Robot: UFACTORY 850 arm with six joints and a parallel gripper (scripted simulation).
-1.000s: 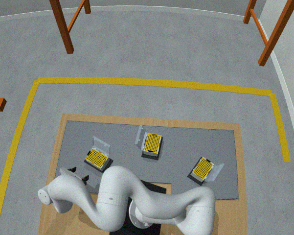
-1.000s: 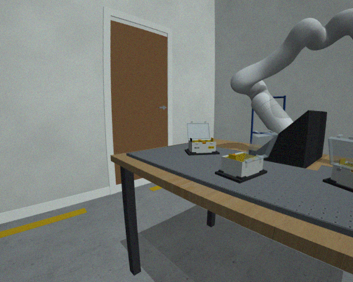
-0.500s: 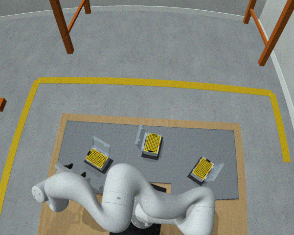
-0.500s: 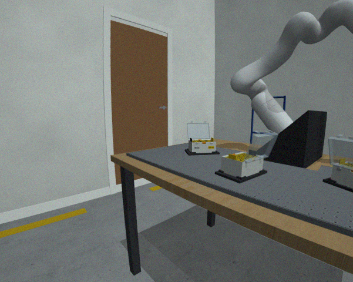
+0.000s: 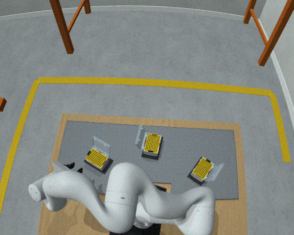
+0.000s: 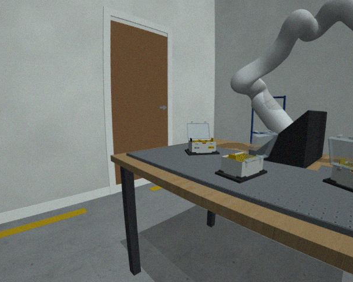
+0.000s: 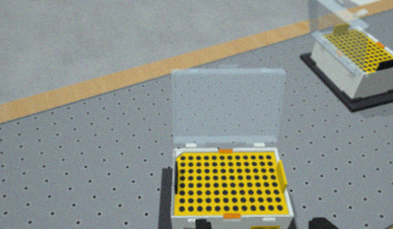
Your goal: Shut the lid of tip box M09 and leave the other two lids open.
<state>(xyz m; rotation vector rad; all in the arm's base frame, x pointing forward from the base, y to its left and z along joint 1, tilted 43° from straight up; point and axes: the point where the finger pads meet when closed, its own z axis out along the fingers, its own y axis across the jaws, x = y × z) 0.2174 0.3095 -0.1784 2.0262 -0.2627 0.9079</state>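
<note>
Far left on table: white robot arm (image 5: 126, 192) bent low over wooden table edge (image 5: 56, 141), dark two-finger gripper (image 5: 75, 168) just off front-left side of left box. Jaws part-way spread, approx. halfway; nothing pinched between. In wrist view only two dark fingertips seen at btm edge, one over box's front-left corner, other out past its right side.

Left plate H1: white rectangular tip box with yellow perforated tip rack (image 5: 96, 158), seated on black square holder plate (image 5: 106, 165), left part of grey perforated mat (image 5: 192, 141). Box turned at a slant: in top view long axis running upper-left to lower-right, front wall pointing lower-left twd gripper, hinge side upper-right. In wrist view long axis lying left–right, front wall nearest cam. Clear plastic lid (image 7: 228, 105) standing up from rear hinge, approx. upright, well clear of front edge, not latched. White front sticker cut off at frame btm; ID not legible.

Centre plate H2: second white box w/ yellow rack (image 5: 151, 142), long axis approx. front-to-back, clear lid (image 5: 139, 135) swung out to its left.

Right plate H3: third white box w/ yellow rack (image 5: 203, 168), slanted, clear lid (image 5: 216, 172) open to its right, front side twd left.
</note>
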